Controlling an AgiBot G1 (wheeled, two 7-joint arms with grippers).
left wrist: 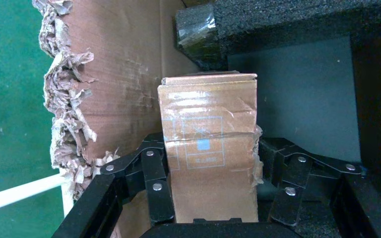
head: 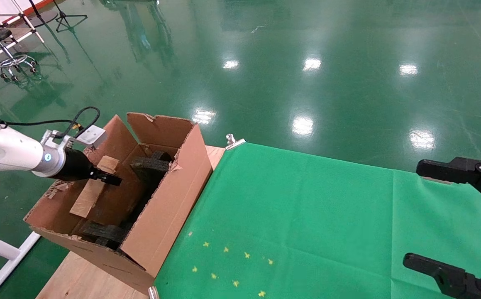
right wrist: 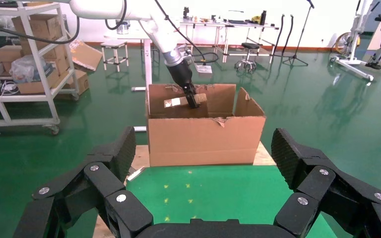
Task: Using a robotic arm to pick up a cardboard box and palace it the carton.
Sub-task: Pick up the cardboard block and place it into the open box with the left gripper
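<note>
Left gripper [head: 109, 179] of the robotic arm [head: 3, 153], reaching over the carton [head: 169, 199] from its outer side, fingers [left wrist: 155, 173] pinched on the cardboard box [left wrist: 211, 148], one per long side. Box clamped near one end, the rest slanting down past the fingertips into the carton's interior, glossy tape and a faint blue printed label facing the wrist camera. Just beyond the box's far end, a black foam block [left wrist: 297, 25]; more foam [head: 151, 166] deeper inside the carton. Beside the gripper, the carton's ragged torn flap [left wrist: 69, 99], upright. Carton standing on a wooden board [head: 78, 278], touching the edge of the green cloth [head: 306, 216]. Well apart, across the cloth, right gripper [right wrist: 203, 173] hanging with jaws spread wide, holding nothing, facing the carton.
</note>
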